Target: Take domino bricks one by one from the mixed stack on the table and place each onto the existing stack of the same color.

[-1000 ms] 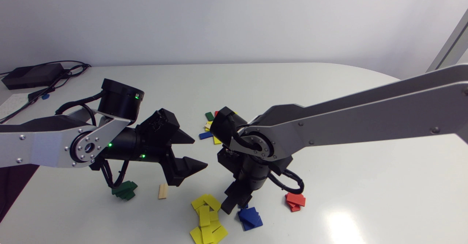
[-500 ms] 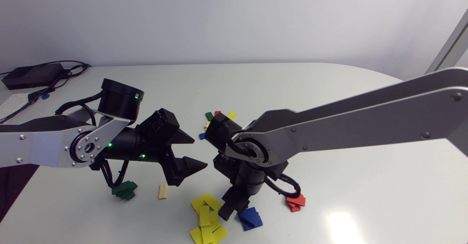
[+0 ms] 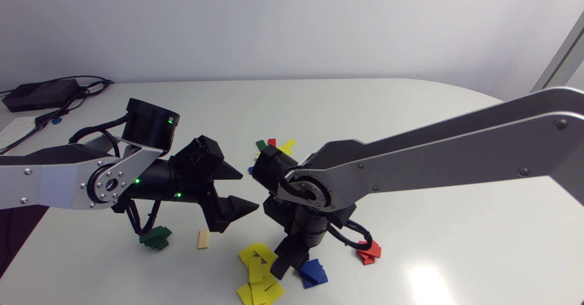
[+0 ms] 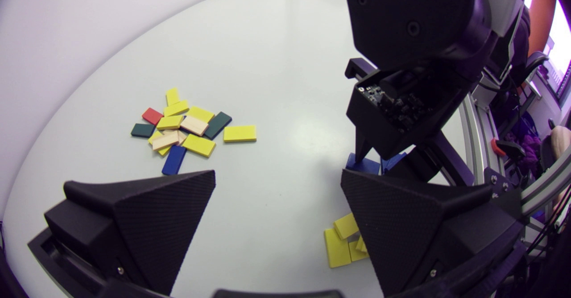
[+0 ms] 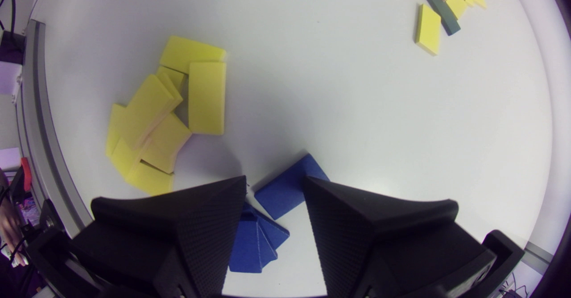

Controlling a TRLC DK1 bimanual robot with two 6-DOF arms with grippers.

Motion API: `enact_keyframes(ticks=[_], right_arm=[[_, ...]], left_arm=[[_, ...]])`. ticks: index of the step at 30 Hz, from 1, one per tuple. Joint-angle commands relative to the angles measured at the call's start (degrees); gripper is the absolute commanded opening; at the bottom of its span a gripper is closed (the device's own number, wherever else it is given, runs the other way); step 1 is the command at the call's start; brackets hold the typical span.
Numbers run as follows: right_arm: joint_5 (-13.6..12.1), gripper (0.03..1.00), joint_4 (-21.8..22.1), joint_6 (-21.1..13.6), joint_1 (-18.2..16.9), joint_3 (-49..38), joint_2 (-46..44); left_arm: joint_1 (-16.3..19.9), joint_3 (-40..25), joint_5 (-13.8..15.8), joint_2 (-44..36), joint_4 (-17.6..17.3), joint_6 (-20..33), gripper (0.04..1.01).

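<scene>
Blue stack: loose fan of blue bricks on the surface, top brick askew. It lies directly under the right pincer, showing between its spread, released fingers.
Yellow stack: just beside the blue stack.
Red stack: near the blue stack, on its opposite side.
Left pincer: fingers apart, empty, raised beyond the yellow stack.
</scene>
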Motion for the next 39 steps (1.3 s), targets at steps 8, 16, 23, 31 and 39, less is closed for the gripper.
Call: enact_keyframes(ticks=[8, 16, 23, 31, 39], right_arm=[[1.11, 0.567, -1.3, 0.3, -2.03, -2.06, -0.19], [1.46, 0.623, -1.21, 0.21, -2.56, -3.02, -0.19], [1.28, 0.428, -0.86, 0.39, -3.0, -3.11, -0.28], [1.46, 0.136, 0.2, 0.21, -3.35, -1.88, -0.01], [4.88, 0.125, 1.43, -0.76, -3.96, -1.35, -3.53]], left_arm=[[0.36, -0.85, 0.27, -0.74, 0.16, -0.73, 1.005], [0.45, -1.03, 0.36, -0.83, 0.16, -0.64, 1.005], [0.45, -1.11, 0.36, -0.92, 0.16, -0.55, 1.005], [0.89, -1.73, 0.36, -1.53, 0.16, -0.38, 1.005], [1.15, -2.08, 0.36, -1.88, 0.16, -0.29, 1.005]])
